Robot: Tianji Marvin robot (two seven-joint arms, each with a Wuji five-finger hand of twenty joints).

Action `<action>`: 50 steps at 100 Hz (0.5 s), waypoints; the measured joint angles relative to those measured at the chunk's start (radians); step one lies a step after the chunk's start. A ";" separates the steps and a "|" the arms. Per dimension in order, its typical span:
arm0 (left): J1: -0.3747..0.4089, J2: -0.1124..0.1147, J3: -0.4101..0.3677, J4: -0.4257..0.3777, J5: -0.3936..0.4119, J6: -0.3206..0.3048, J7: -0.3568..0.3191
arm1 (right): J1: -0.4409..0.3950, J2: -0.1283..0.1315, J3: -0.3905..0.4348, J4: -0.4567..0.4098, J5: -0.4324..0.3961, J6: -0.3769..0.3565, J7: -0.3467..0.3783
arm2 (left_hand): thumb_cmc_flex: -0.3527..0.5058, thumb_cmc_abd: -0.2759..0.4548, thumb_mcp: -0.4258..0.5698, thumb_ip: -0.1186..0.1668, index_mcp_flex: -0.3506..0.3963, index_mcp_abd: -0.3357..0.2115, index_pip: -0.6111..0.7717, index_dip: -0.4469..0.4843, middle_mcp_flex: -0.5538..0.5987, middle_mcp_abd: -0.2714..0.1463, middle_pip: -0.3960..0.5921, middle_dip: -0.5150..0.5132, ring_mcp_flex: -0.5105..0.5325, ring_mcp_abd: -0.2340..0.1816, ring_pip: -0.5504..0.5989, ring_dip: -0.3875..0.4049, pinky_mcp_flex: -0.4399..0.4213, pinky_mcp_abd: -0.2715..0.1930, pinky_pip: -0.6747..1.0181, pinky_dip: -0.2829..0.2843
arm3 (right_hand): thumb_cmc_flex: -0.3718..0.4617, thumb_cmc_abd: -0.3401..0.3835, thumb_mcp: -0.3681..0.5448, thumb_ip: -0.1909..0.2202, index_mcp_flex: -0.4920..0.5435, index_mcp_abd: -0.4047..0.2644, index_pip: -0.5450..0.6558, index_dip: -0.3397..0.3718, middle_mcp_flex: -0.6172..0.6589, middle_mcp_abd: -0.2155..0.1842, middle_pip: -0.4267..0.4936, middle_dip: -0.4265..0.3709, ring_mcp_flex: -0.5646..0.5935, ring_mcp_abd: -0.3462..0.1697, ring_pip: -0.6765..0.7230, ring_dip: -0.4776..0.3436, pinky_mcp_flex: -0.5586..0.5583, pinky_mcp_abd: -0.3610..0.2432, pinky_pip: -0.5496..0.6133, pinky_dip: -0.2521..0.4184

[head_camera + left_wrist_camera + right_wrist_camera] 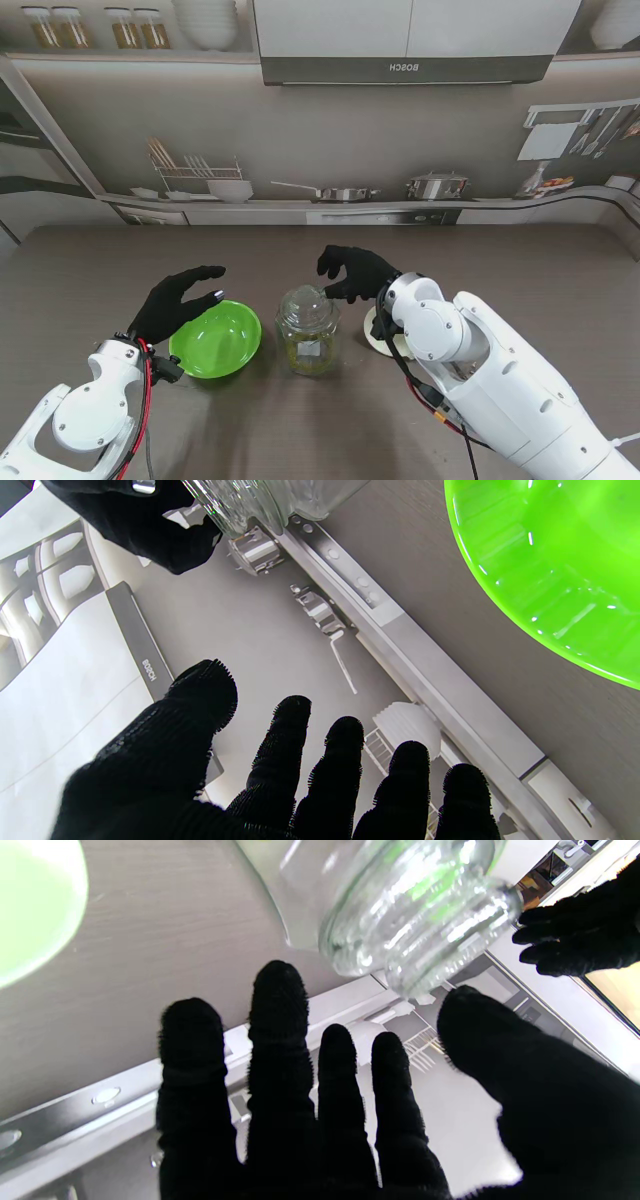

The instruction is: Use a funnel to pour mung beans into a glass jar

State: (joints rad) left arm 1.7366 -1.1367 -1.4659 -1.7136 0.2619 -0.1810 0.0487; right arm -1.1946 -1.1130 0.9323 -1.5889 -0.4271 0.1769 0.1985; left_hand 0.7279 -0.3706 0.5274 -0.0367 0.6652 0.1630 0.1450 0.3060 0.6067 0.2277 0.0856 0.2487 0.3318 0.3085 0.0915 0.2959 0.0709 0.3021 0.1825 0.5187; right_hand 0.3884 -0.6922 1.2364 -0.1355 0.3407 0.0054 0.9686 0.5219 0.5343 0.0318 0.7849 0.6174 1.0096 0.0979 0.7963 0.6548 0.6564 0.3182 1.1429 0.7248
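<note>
A glass jar (308, 340) stands upright mid-table with green beans in its lower part. A clear piece (305, 300) sits on its mouth; whether it is a funnel or a lid I cannot tell. To its left, almost touching, lies a bright green bowl (215, 340) whose inside looks bare. My left hand (180, 300) hovers open over the bowl's far left rim. My right hand (355, 272) is open with curled fingers just right of the jar's top, holding nothing. The right wrist view has the jar (415, 915) close to the thumb (480, 1025), apart from it.
A white round object (383, 335) lies on the table to the right of the jar, partly hidden under my right wrist. A printed kitchen backdrop (400, 130) closes off the table's far edge. The left wrist view catches the bowl (550, 565) and my right hand (145, 525).
</note>
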 measured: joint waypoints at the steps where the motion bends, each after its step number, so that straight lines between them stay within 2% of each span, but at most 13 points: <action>1: 0.000 0.000 0.000 0.000 0.000 0.000 0.000 | -0.001 0.000 0.002 -0.003 -0.002 0.000 0.000 | 0.000 0.000 0.000 0.000 0.000 0.000 0.000 0.000 0.000 0.000 0.000 0.000 0.000 0.000 0.000 0.000 0.000 0.000 0.000 0.000 | -0.010 0.000 -0.001 0.000 0.000 -0.001 -0.003 0.000 0.000 0.000 -0.006 -0.013 -0.007 0.001 -0.001 -0.006 -0.005 0.000 -0.002 0.000; 15: -0.001 0.000 0.001 0.003 0.000 -0.003 0.000 | -0.015 0.001 0.037 -0.037 -0.023 0.002 -0.002 | 0.000 0.000 0.000 0.000 0.000 0.000 0.000 0.000 0.000 0.000 0.000 0.000 0.000 0.000 0.000 0.000 0.000 0.000 0.000 0.000 | -0.046 0.000 -0.052 0.000 -0.010 -0.020 -0.031 0.000 -0.025 0.000 -0.050 -0.063 -0.092 0.032 -0.135 -0.060 -0.068 0.001 -0.051 0.000; 29: -0.004 0.001 0.003 0.006 0.001 -0.010 -0.003 | -0.037 0.001 0.070 -0.057 -0.031 -0.006 -0.019 | 0.000 0.000 0.000 0.000 0.000 0.000 0.000 0.000 0.000 0.000 0.000 0.000 0.000 0.000 0.000 0.000 0.000 0.000 0.000 0.000 | -0.072 0.003 -0.083 0.000 -0.010 -0.057 -0.066 -0.001 -0.025 -0.001 -0.090 -0.096 -0.119 0.052 -0.227 -0.110 -0.105 0.001 -0.083 0.000; 38: -0.005 0.001 0.005 0.006 0.001 -0.013 -0.006 | -0.062 0.000 0.093 -0.065 -0.035 -0.025 -0.054 | 0.000 0.000 0.000 0.000 0.000 0.000 0.000 0.000 0.000 0.000 0.000 0.000 0.000 0.000 0.000 0.000 0.000 0.000 0.000 0.000 | -0.084 0.017 -0.116 0.000 -0.005 -0.078 -0.096 -0.012 -0.022 -0.005 -0.116 -0.116 -0.141 0.054 -0.279 -0.135 -0.126 0.001 -0.102 0.000; 50: -0.006 0.002 0.010 0.006 0.003 -0.017 -0.009 | -0.106 -0.002 0.127 -0.083 -0.040 -0.047 -0.088 | 0.000 0.000 0.000 0.000 0.000 0.000 0.000 0.000 0.000 0.000 0.000 0.000 0.000 0.000 0.000 0.000 0.000 0.000 0.000 0.000 | -0.098 0.037 -0.117 0.001 0.016 -0.097 -0.139 -0.014 0.003 -0.013 -0.148 -0.136 -0.141 0.069 -0.334 -0.162 -0.139 0.001 -0.124 -0.011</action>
State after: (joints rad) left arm 1.7306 -1.1350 -1.4559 -1.7072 0.2644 -0.1979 0.0399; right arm -1.3003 -1.1152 1.0589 -1.6718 -0.4675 0.1295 0.1104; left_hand 0.7279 -0.3706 0.5274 -0.0367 0.6652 0.1630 0.1450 0.3060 0.6067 0.2277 0.0856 0.2487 0.3318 0.3085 0.0914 0.2959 0.0708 0.3020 0.1825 0.5187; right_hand 0.2904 -0.6555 1.1197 -0.1350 0.3569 -0.0920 0.8299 0.5083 0.5376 0.0188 0.6367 0.4818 0.8686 0.1672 0.4628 0.4932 0.5172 0.3197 1.0188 0.7140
